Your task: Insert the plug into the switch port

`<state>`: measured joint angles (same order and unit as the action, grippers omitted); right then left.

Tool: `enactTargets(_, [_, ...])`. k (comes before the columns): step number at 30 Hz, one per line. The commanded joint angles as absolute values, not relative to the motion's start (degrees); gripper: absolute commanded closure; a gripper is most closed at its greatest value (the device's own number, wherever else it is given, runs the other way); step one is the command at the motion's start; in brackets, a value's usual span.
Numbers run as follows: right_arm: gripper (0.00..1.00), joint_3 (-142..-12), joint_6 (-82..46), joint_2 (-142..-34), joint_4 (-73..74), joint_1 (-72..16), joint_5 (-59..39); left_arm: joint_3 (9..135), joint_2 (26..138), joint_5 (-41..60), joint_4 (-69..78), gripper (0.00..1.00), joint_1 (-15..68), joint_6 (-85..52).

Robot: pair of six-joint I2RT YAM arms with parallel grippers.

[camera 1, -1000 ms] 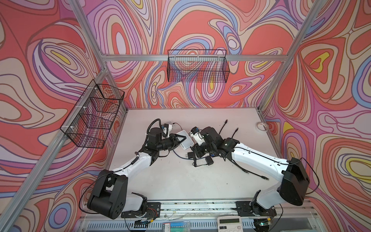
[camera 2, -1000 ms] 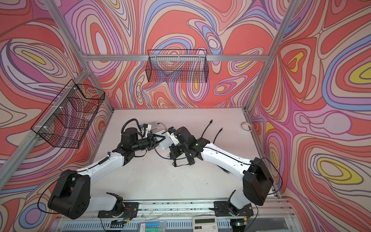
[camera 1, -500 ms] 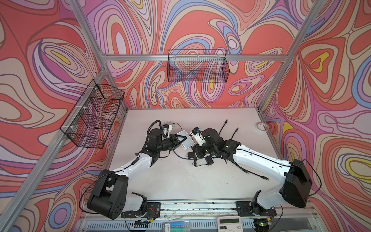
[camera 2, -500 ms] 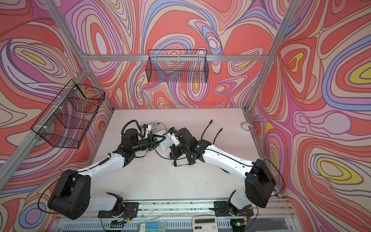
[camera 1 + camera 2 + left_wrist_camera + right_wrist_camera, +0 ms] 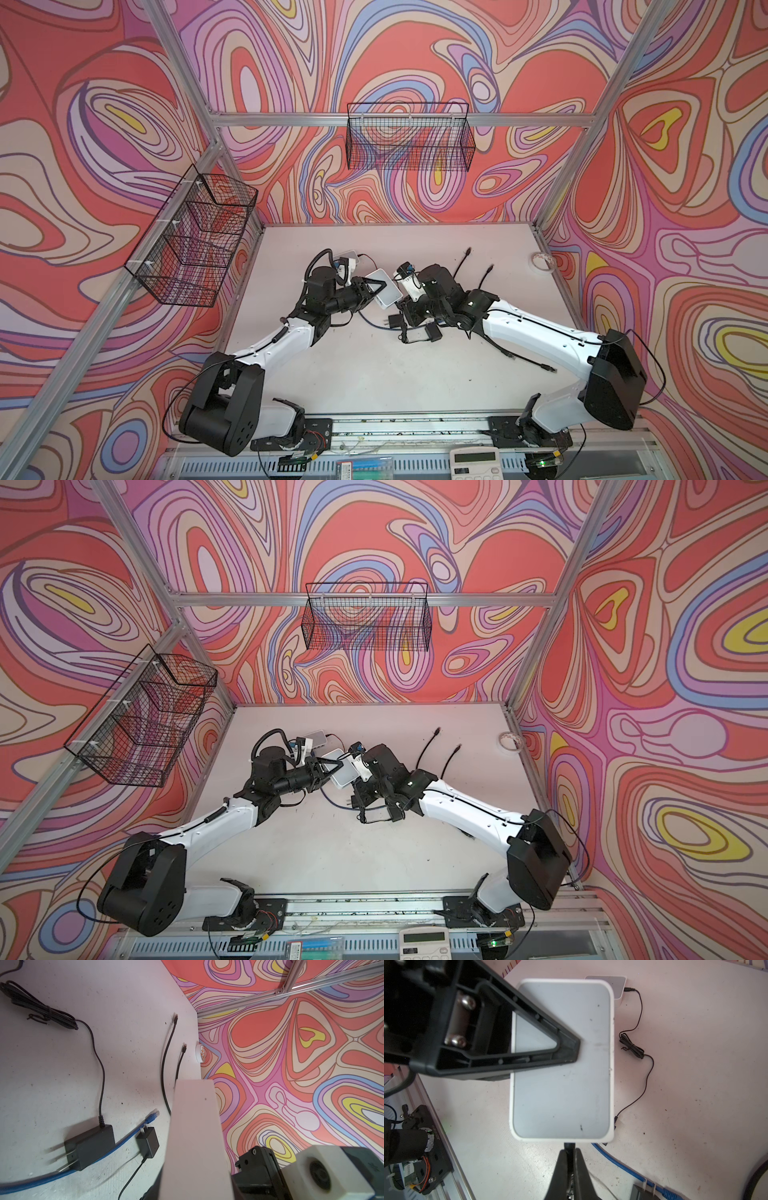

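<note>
The left gripper (image 5: 379,286) is clamping, jaws nearly together, on the flat white rounded-rectangle plastic switch (image 5: 560,1095) and holding it lifted off the pale table (image 5: 695,1064); one black triangular finger is lying across its broad face and the other is hidden beneath. The right gripper (image 5: 571,1154) is fully closed, pinching a small black plug (image 5: 568,1145) of which only the tip is showing; that tip is touching the switch's near short edge, so I am judging the insertion to be at first contact or just beginning. The port is not showing in any view; whether the tip is entering it or pressing on bare casing I cannot tell.

If the tip is sitting off the opening, pushing is likely to be levering the switch around in the left grip, since the fingers are gripping only the far half while the push is arriving at the opposite end; the smooth casing may be twisting or slipping there. The plug, being held by so little, may be tilting or sliding back between the closed fingers instead of seating. Its cord is not traceable; it may be catching on the blue Ethernet cable (image 5: 614,1159) passing under the switch's corner, or dragging the larger black power adapter (image 5: 89,1147) or the smaller black adapter (image 5: 148,1142) lying beside that cable, and so pulling the plug askew. A second grey-white box (image 5: 612,987) is lying near, beyond the switch; a hard shove may be driving the switch into it.
</note>
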<state>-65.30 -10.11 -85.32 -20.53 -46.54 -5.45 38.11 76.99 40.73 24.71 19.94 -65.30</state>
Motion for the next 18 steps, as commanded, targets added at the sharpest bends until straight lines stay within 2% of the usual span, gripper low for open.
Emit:
enactTargets(1, [1.0,-67.93,-9.41,-85.22,1.05,-45.53,-0.87,36.82,75.94,57.17,18.59,1.0,25.97,-66.22])
enactTargets(6, [0.99,-67.19,-9.64,-84.98,-3.6,-45.53,-0.97,42.68,76.2,50.87,3.9,1.0,25.35,-57.63])
enactTargets(13, [0.65,-58.15,-12.45,-79.38,-8.49,-45.58,-2.35,45.47,77.02,43.49,-0.91,1.0,23.48,-54.67])
enactTargets(18, [0.57,-50.55,-14.4,-73.61,-11.84,-45.61,-0.54,46.24,79.7,42.32,0.77,1.0,23.42,-54.45])
